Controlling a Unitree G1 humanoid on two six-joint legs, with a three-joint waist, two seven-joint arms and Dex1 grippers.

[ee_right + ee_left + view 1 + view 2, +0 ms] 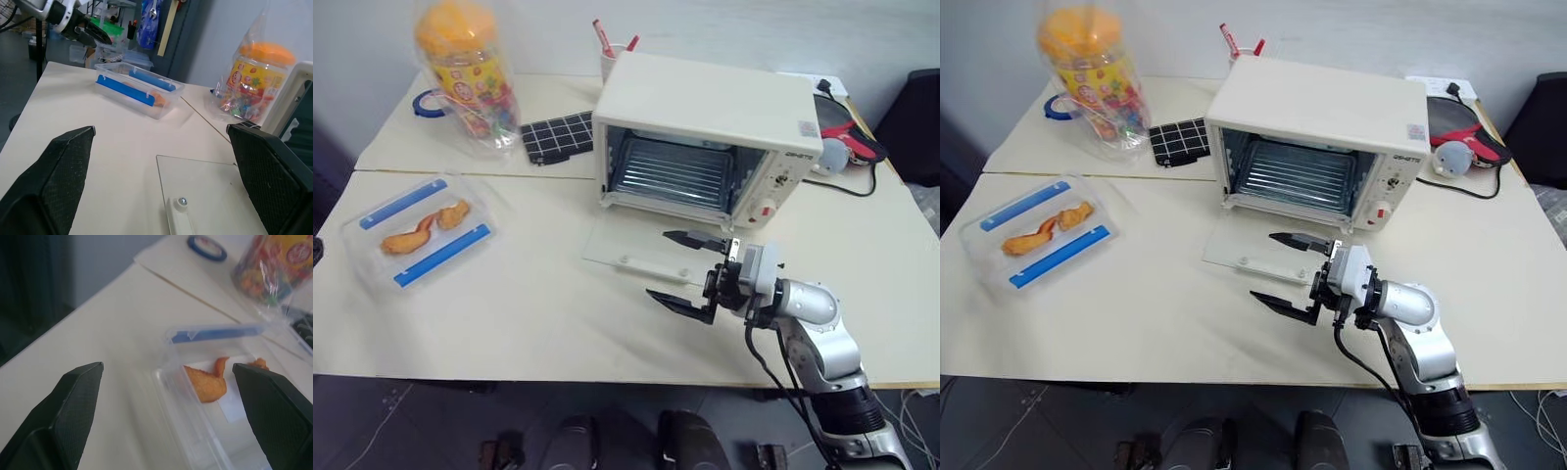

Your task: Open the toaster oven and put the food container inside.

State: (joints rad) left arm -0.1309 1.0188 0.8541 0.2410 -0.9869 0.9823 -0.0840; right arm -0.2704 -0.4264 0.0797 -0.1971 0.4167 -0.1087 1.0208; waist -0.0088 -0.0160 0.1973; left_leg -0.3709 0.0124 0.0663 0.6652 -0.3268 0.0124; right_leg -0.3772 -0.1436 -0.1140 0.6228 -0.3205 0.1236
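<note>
Black gripper (690, 269) agape, glass door (631, 250) flat — smooth

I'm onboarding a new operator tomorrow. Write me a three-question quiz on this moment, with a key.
1. True or false: the toaster oven has its glass door shut.
2. Where is the food container? A) on the oven rack B) on the table to the oven's left C) in the right gripper
3. Fill in: the left gripper hovers by the container with its fingers ____.

Key: 1 false, the door lies flat and open. 2 B. 3 open.
</note>
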